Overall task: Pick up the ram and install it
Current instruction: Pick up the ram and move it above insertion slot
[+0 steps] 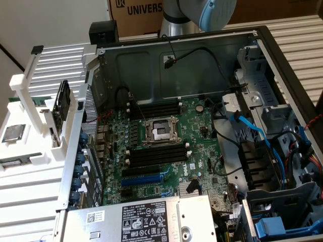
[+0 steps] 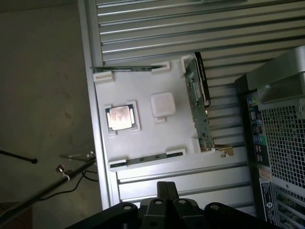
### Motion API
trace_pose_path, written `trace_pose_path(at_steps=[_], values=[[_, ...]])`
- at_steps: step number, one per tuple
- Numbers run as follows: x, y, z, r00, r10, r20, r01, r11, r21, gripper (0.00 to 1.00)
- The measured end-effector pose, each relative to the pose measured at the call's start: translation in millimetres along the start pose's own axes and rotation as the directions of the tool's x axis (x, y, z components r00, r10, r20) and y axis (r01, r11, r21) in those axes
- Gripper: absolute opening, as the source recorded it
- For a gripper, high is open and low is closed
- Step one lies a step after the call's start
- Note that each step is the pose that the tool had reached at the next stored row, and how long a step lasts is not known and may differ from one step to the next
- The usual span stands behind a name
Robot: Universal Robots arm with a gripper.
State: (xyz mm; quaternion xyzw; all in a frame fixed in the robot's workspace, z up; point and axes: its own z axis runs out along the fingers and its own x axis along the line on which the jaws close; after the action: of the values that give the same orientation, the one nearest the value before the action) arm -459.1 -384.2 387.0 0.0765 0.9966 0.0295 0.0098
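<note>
Pincer: the pincer (image 2: 166, 186) has its two fingers pressed flat together with nothing between them. It hangs over the slatted table (image 2: 171, 28), just off the edge of the white tray (image 2: 143, 140), so the wrist looks straight down on the parts set out there.
Ram: the ram (image 2: 145, 158) is a thin green strip standing on its long edge, caught at each end by a white clip on the tray's side nearest the pincer. Nothing touches it. In the exterior view the tray sits at the left of the frame, outside the case.
Why on edge: clipped only by its ends, the strip leaves both flat faces and its upper edge free. I judge this is meant for a grip from above.
Second strip: a similar strip (image 2: 129, 69) stands in clips on the tray's far side.
Other tray parts: a processor (image 2: 119, 117) lies in a cornered recess, and a card (image 2: 198, 107) stands upright on the side toward the case.
Case: the computer case (image 1: 151, 65) lies open in the centre and right of the exterior view, with the motherboard (image 1: 202, 131) facing up.
Memory slots: the black memory slots (image 1: 154, 154) flank the processor socket (image 1: 160, 132) and look empty.
Progress: by my reading, the pickup has not begun.
</note>
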Motion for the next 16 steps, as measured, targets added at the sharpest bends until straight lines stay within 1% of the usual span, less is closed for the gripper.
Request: trace_pose_path(at_steps=[7, 8, 10, 12, 14, 16], values=[[0.0, 0.0, 0.0, 1.0000, -0.002, -0.0001, 0.002, 1.0000, 0.0000, 0.10], [0.2, 0.0, 0.0, 0.9995, -0.032, -0.0018, 0.032, 0.9995, -0.0005, 0.10], [0.2, 0.0, 0.1, 0.9976, -0.069, -0.0039, 0.069, 0.9976, -0.0013, 0.10], [0.1, 0.0, 0.0, 0.9943, -0.106, -0.0062, 0.106, 0.9944, -0.0019, 0.10], [0.1, 0.0, 0.1, 0.9899, -0.142, -0.0082, 0.142, 0.9899, -0.0028, 0.10], [0.1, 0.0, 0.1, 0.9779, -0.209, -0.0121, 0.209, 0.9779, -0.0051, 0.10]])
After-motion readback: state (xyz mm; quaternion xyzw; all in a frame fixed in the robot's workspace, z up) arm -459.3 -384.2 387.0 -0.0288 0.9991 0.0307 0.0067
